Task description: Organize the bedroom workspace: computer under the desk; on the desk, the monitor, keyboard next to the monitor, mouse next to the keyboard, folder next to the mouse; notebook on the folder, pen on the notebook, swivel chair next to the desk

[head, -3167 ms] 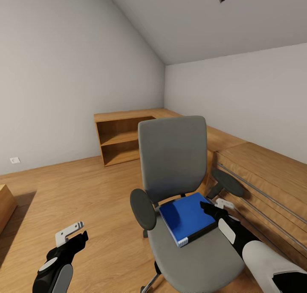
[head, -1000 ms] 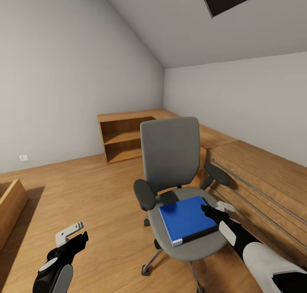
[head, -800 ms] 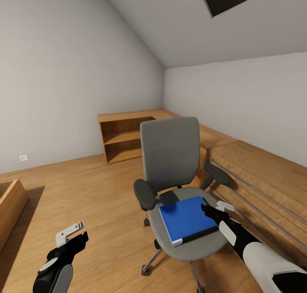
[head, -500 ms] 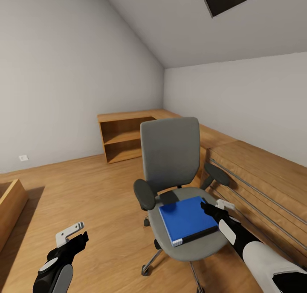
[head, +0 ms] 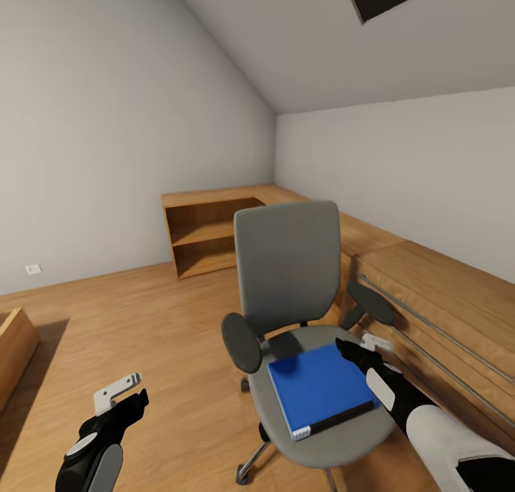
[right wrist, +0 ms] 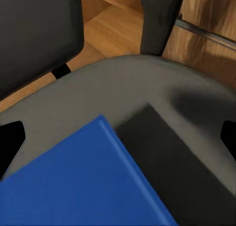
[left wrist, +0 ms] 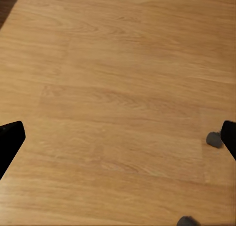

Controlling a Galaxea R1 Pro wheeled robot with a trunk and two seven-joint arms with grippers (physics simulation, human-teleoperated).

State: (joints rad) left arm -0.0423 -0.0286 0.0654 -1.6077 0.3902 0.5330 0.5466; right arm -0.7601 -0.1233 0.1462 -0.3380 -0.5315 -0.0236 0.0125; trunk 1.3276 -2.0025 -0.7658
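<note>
Sitting lower and closer in head view than before, folder on swivel chair; right gripper spread beside it, left gripper spread

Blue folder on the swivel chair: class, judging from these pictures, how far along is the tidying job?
Done: nothing that shows. The blue folder lies flat on the swivel chair seat, not on any desk. In hand: the right gripper hovers at the folder's far corner, jaws open, gripping nothing; the left gripper hangs open over the floor. Left: lifting the folder, carrying it to the desk, and every later step.
</note>
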